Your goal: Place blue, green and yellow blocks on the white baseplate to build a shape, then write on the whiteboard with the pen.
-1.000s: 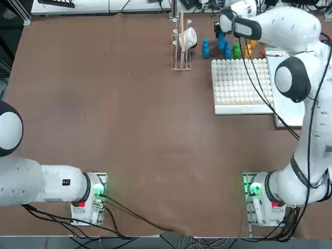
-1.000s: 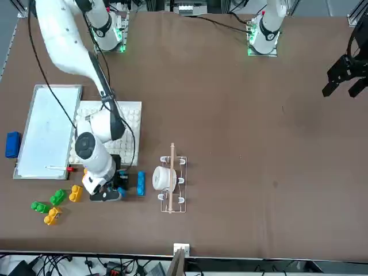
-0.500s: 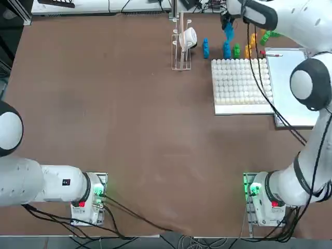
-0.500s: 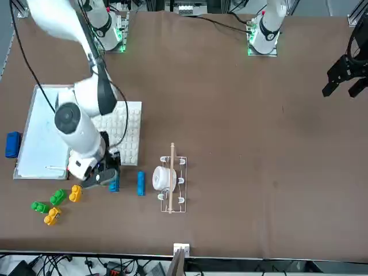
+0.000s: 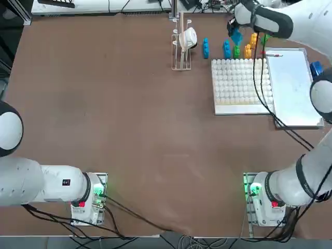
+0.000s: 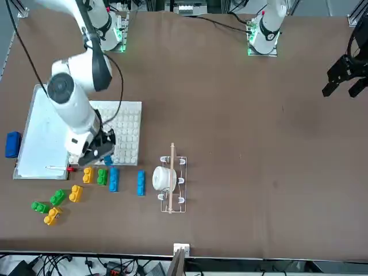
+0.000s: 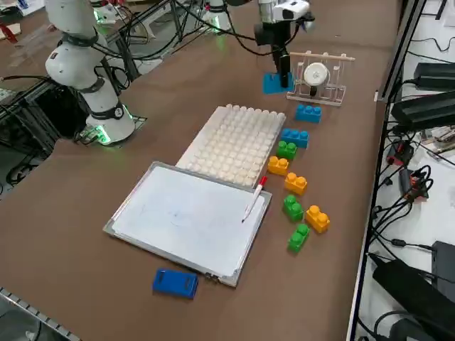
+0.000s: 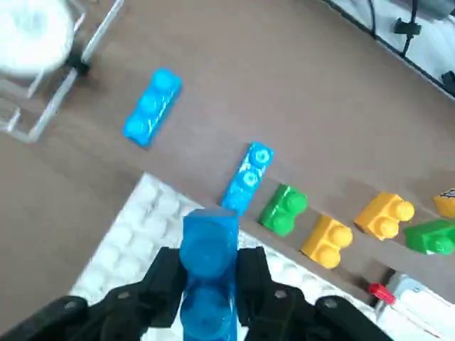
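Observation:
My right gripper is shut on a blue block and holds it in the air over the far edge of the white baseplate. From the side, the gripper hangs near the rack with the block below it. Just beyond the plate lie in a row a blue block, a green one and a yellow one. Another blue block lies nearer the rack. The whiteboard lies beside the plate, with the pen on its far edge.
A small wire rack holding a white round thing stands beside the blocks. More green and yellow blocks lie scattered beyond the whiteboard. A blue eraser sits at the whiteboard's outer side.
The right gripper has risen from the table with the blue block and moved toward the baseplate's far edge. The row of blocks it had hidden now shows.

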Robot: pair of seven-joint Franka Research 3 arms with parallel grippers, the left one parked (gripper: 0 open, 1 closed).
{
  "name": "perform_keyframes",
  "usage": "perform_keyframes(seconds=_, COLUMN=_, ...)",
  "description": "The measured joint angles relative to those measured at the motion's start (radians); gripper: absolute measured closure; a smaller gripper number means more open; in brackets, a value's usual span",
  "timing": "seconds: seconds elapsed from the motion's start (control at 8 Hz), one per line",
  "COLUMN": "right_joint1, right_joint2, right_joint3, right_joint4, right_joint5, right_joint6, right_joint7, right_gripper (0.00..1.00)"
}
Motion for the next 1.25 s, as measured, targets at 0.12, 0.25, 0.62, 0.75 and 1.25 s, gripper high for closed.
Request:
perform_keyframes(seconds=0.12, right_joint1=-0.010, right_joint2=-0.055, right_joint3=-0.001, right_joint4=-0.099, right_joint5=0.000, right_joint6=0.043, right_joint7=-0.061, right_gripper=0.59)
perform_keyframes(seconds=0.25, right_joint1=-0.017, right_joint2=-0.106, right_joint3=-0.002, right_joint4=-0.185, right_joint5=0.000, right_joint6=0.064, right_joint7=-0.127, right_gripper=0.59)
perform_keyframes(seconds=0.62, right_joint1=-0.033, right_joint2=-0.218, right_joint3=-0.009, right_joint4=-0.360, right_joint5=0.007, right_joint6=0.072, right_joint7=-0.342, right_gripper=0.59)
perform_keyframes(seconds=0.75, right_joint1=-0.039, right_joint2=-0.242, right_joint3=-0.011, right_joint4=-0.404, right_joint5=0.011, right_joint6=0.071, right_joint7=-0.421, right_gripper=0.59)
perform_keyframes(seconds=1.25, right_joint1=-0.047, right_joint2=-0.255, right_joint3=-0.014, right_joint4=-0.460, right_joint5=0.027, right_joint6=0.077, right_joint7=-0.758, right_gripper=0.59)
